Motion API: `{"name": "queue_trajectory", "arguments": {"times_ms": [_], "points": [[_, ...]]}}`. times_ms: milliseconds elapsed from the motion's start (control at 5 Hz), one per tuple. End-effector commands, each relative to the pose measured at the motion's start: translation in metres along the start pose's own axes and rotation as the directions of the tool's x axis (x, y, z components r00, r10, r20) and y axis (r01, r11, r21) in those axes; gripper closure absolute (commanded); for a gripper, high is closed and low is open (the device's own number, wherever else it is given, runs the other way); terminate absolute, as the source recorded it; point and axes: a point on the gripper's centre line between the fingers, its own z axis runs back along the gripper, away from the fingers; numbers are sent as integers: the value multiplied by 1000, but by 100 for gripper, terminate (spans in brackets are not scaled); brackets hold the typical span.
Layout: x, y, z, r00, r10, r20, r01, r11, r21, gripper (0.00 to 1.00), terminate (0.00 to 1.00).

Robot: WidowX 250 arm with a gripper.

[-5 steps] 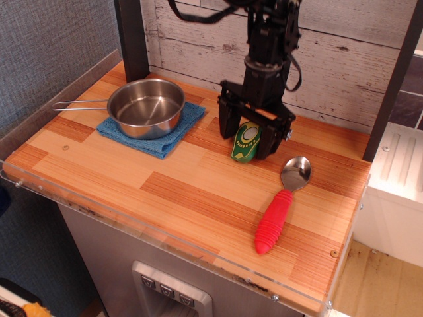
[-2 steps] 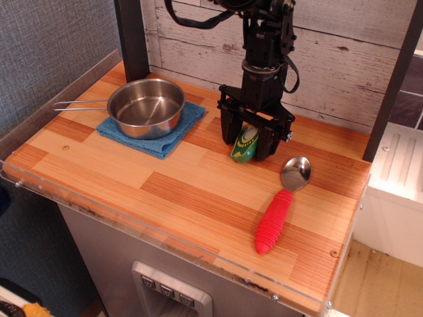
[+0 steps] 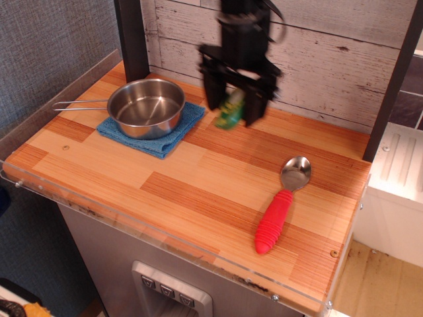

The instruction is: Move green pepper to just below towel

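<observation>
Green pepper point(image 3: 232, 109) pinched in claw point(image 3: 229, 119), apparently airborne, blurred

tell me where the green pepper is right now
The green pepper is gripped in the pincer, apparently raised off the tabletop near the back wall, just right of the blue towel and the steel pan on it.

Black robot arm point(image 3: 242, 26) reaching down from the top of view, wrist pointing straight down, gripper point(image 3: 232, 113) hanging in the air, slightly blurred, its two dark fingers point(image 3: 211, 89) pressing inward, clamping the green pepper point(image 3: 231, 105) between them.
</observation>
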Motion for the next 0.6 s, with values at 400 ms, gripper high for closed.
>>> {"name": "queue_trajectory", "arguments": {"times_ms": [400], "points": [[-119, 138, -12, 994, 85, -63, -71, 977, 200, 100, 0]]}}
